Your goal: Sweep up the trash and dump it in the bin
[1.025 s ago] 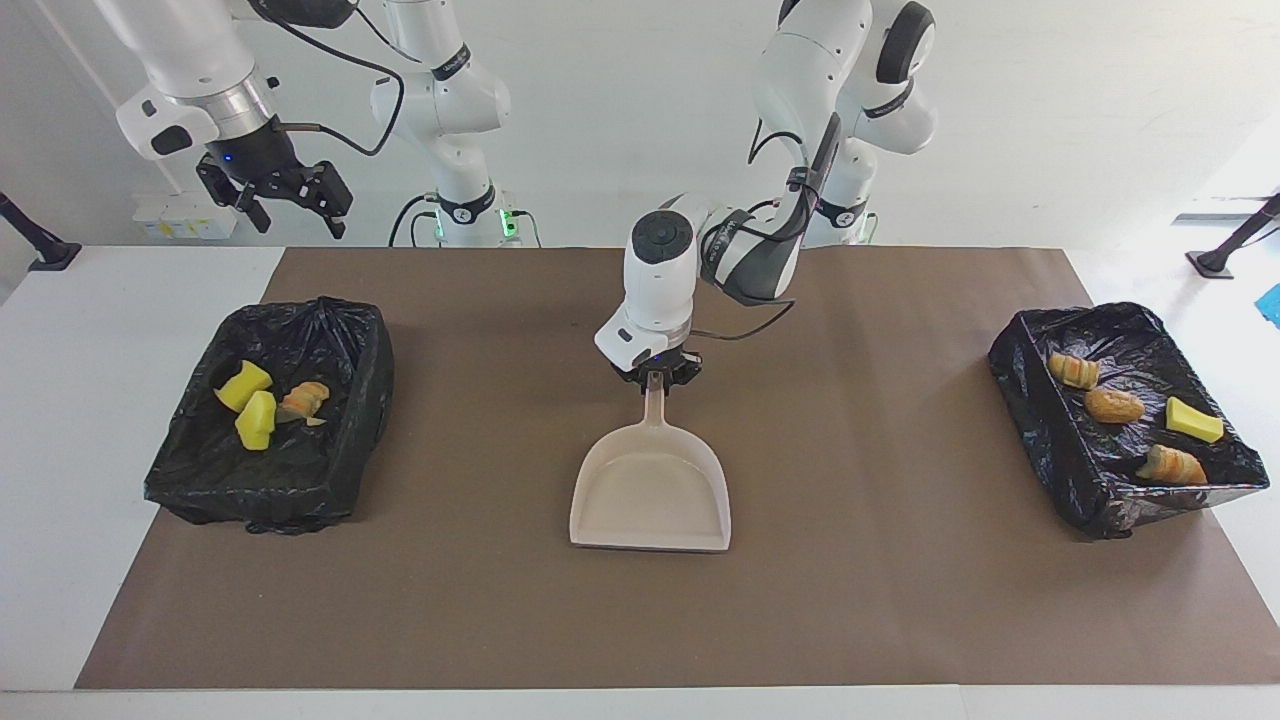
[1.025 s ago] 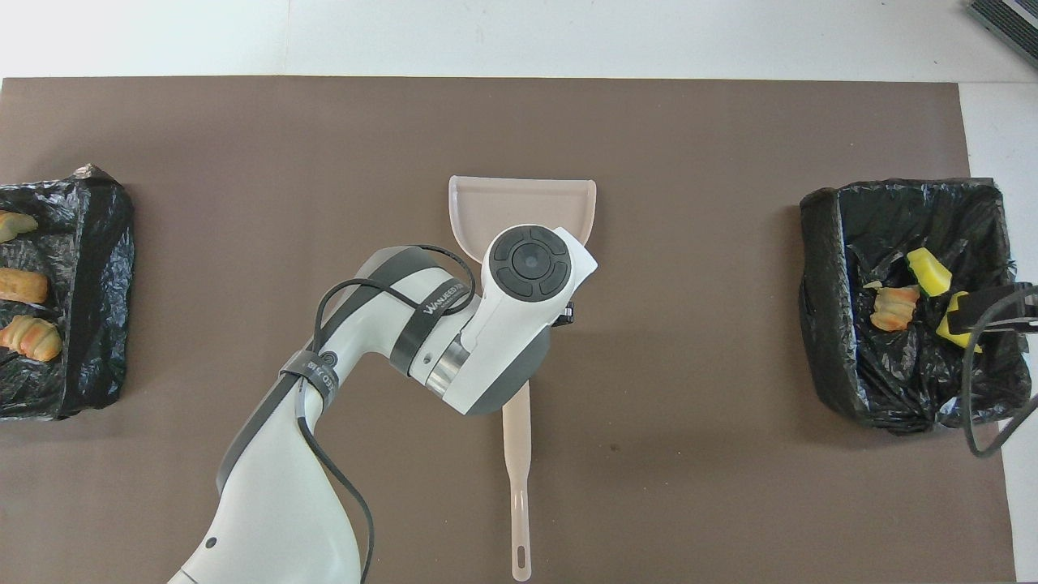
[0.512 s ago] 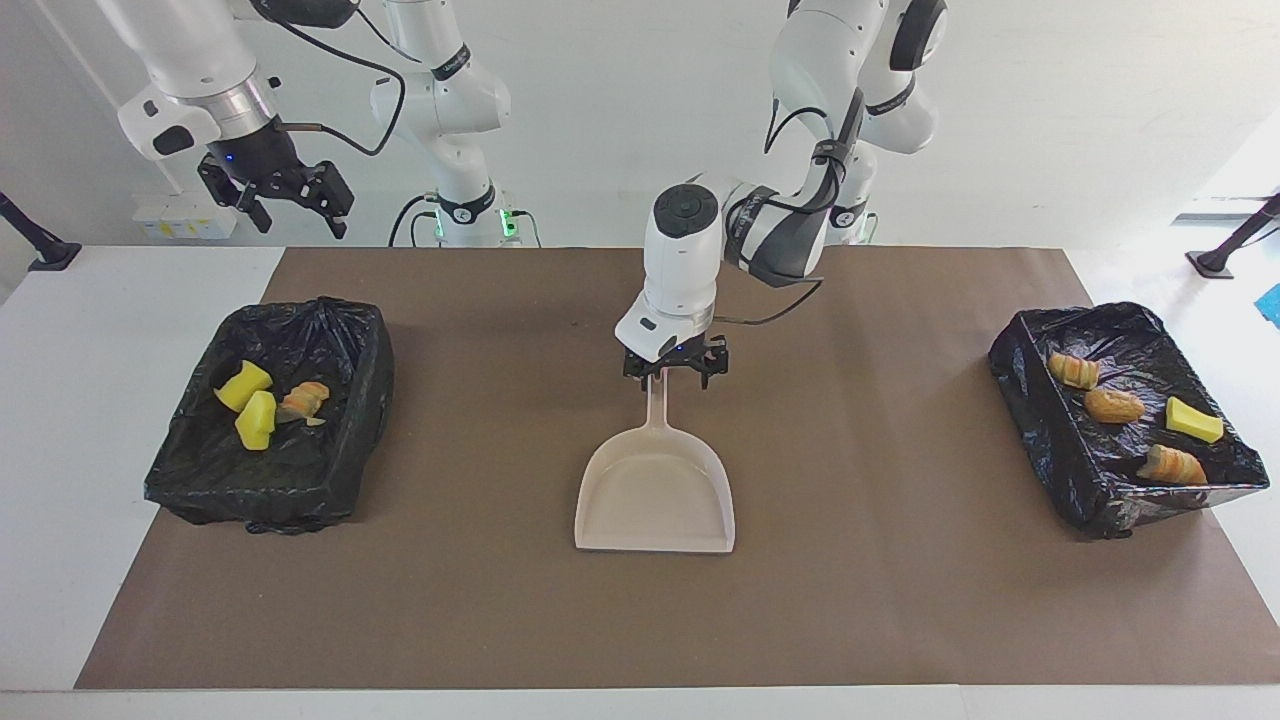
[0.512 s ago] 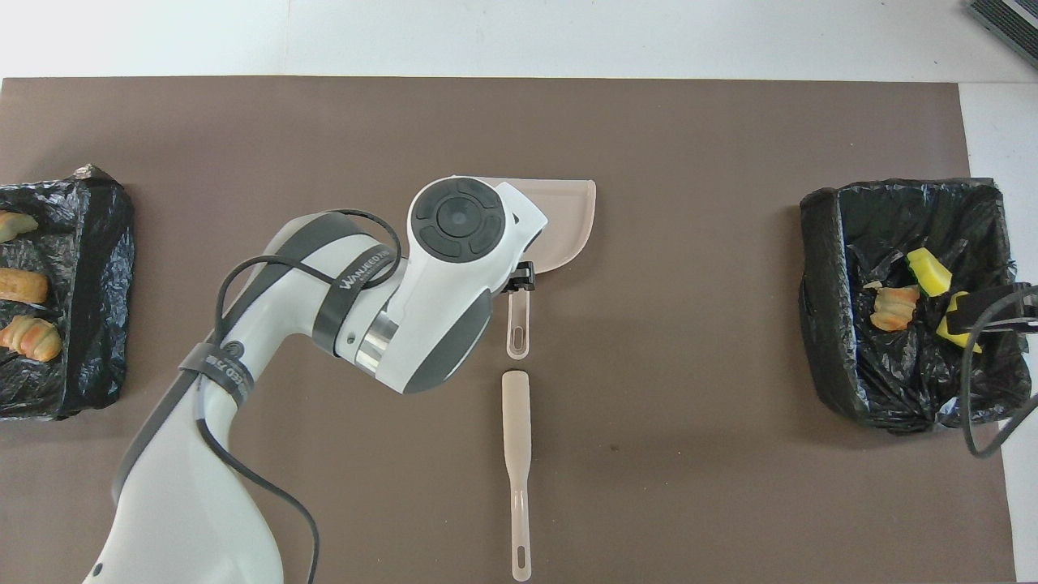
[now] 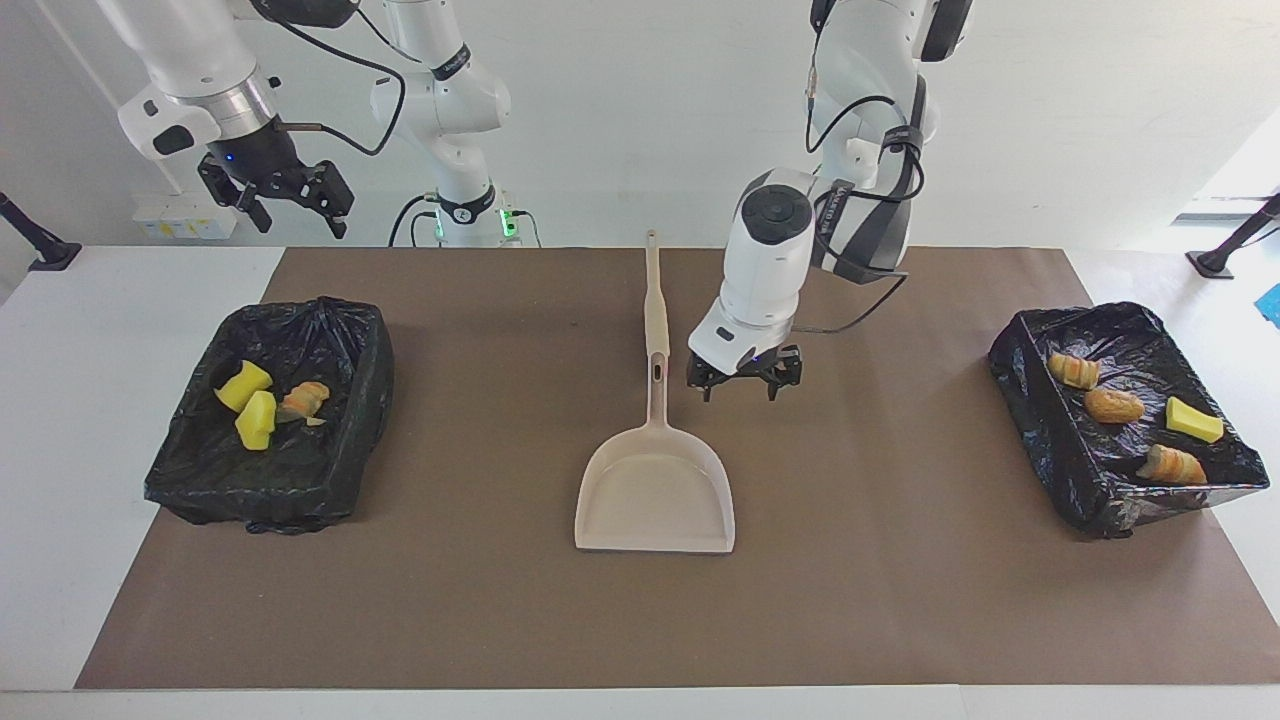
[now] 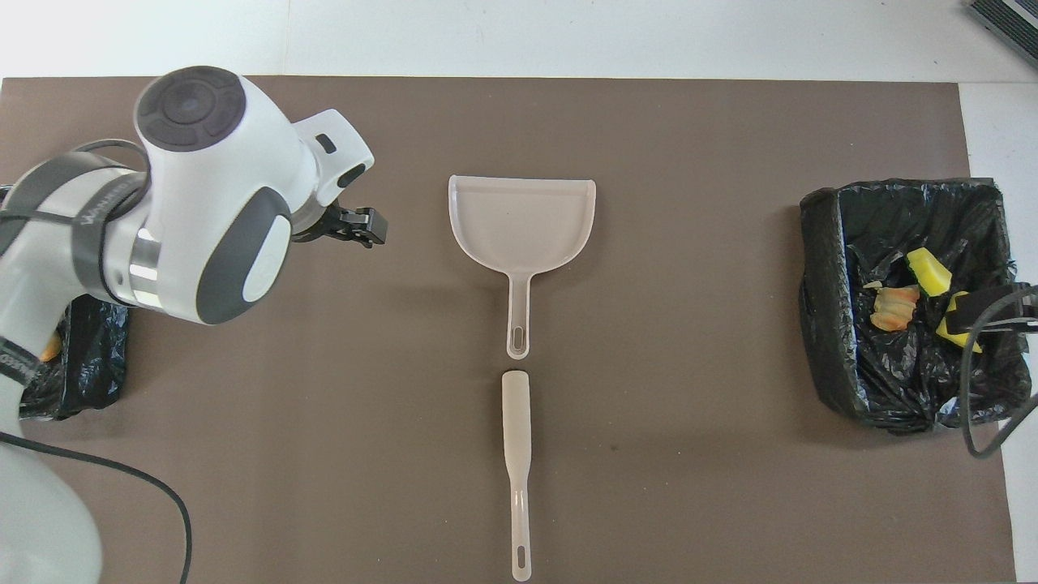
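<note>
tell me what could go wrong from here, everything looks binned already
1. The left gripper hangs open well above the mat beside the dustpan; a careless swing could clip its handle or the brush lying in line with it.
2. The bin at the left arm's end is shallow, and a croissant-like piece sits close to its low rim, so a knock might spill it.

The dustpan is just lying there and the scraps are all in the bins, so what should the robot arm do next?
Probably lift the open left gripper away to rest. The dustpan lies empty on the mat beside the sweeper, all seven scraps sit in the two black bins, and the right gripper already waits up high.
</note>
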